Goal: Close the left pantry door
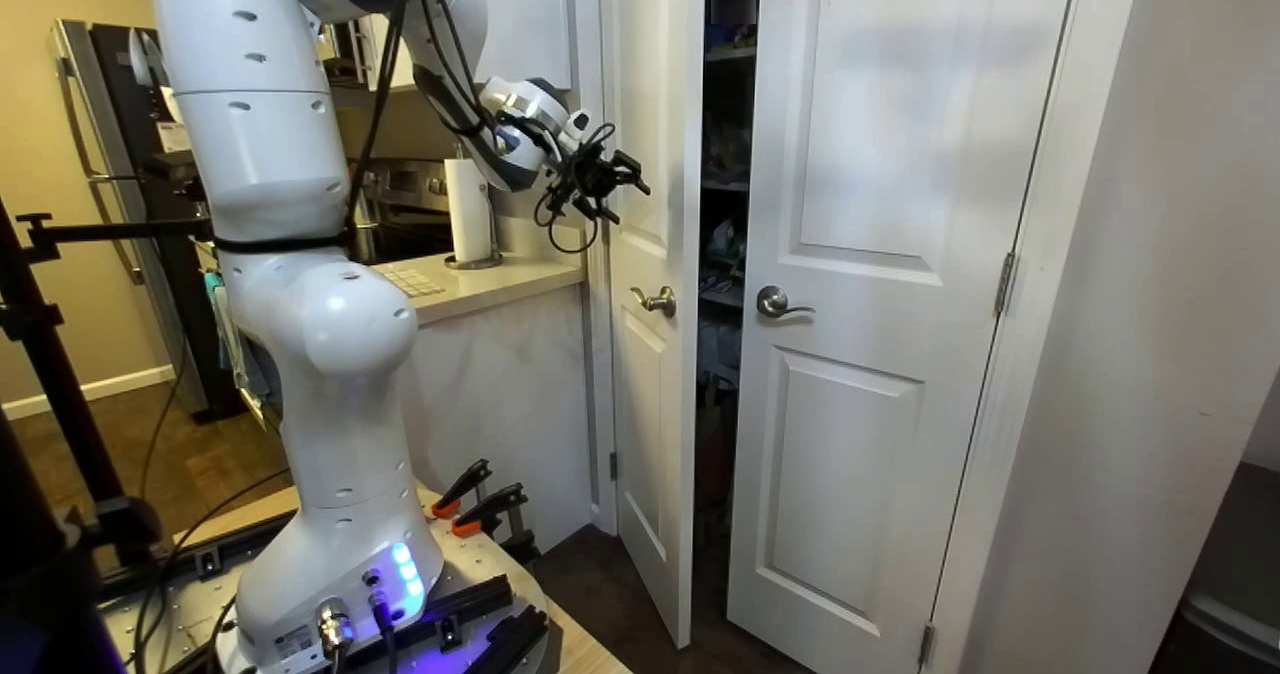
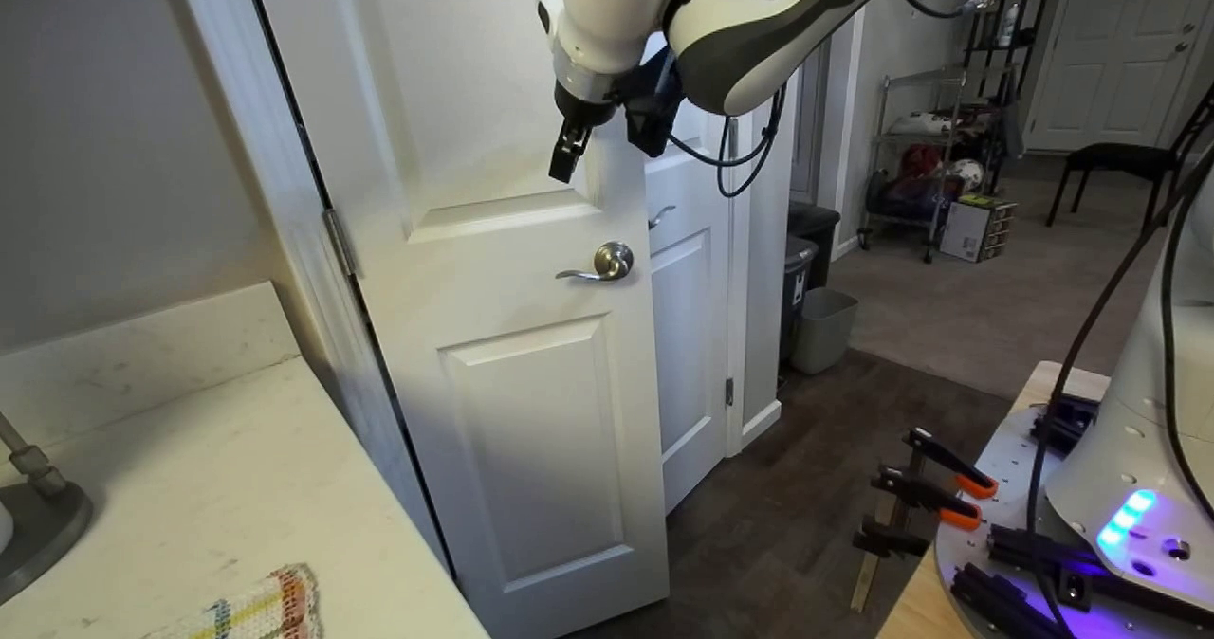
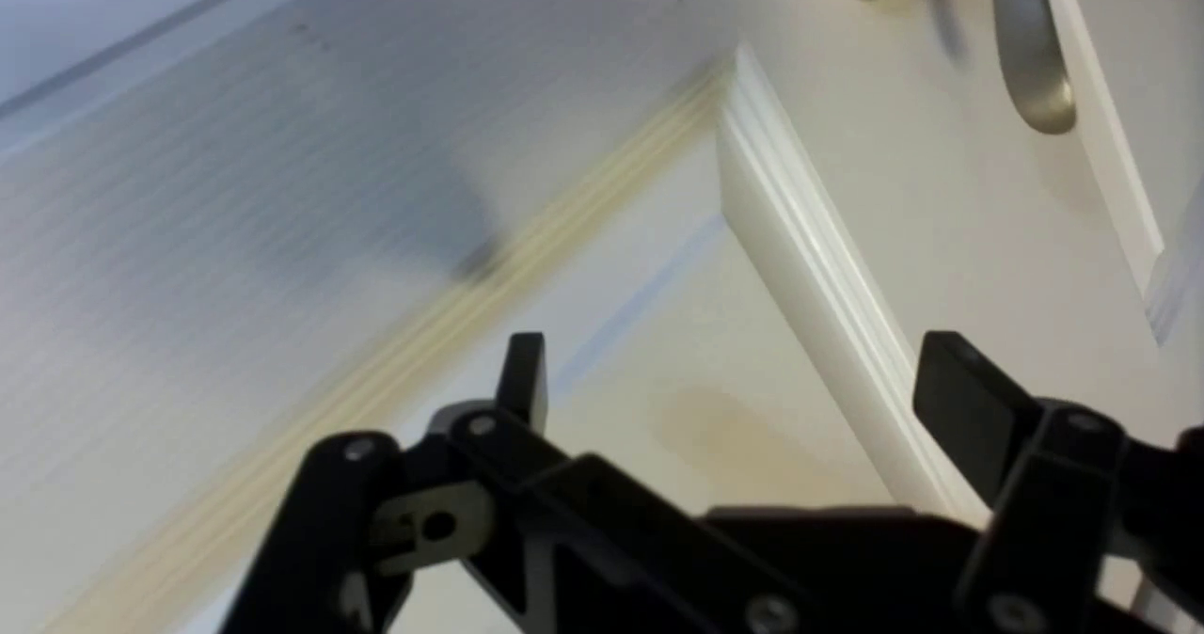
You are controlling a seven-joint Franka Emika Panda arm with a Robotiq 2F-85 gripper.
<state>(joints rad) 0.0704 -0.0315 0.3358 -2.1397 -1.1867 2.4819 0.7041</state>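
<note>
Left pantry door (image 1: 655,264) ajar; gripper (image 3: 738,371) released.
In both exterior views the door stands swung out from the frame (image 1: 598,384), hinged edge beside the counter (image 2: 190,487). Dark shelves (image 1: 725,186) show between it and the right pantry door (image 1: 870,314). The gripper is positioned in front of the left door's upper panel (image 1: 642,64), higher than its lever handle (image 2: 609,263). In the wrist view, the fingers (image 3: 522,380) are spread well apart, white door surface visible between them. Whether a fingertip touches the door cannot be determined. A paper towel roll (image 1: 468,211) stands upright on the counter; in an exterior view, a coloured cloth (image 2: 261,611) lies there. Clamps (image 2: 920,489) with orange tips sit at the edge of the robot's table (image 2: 1067,380).
</note>
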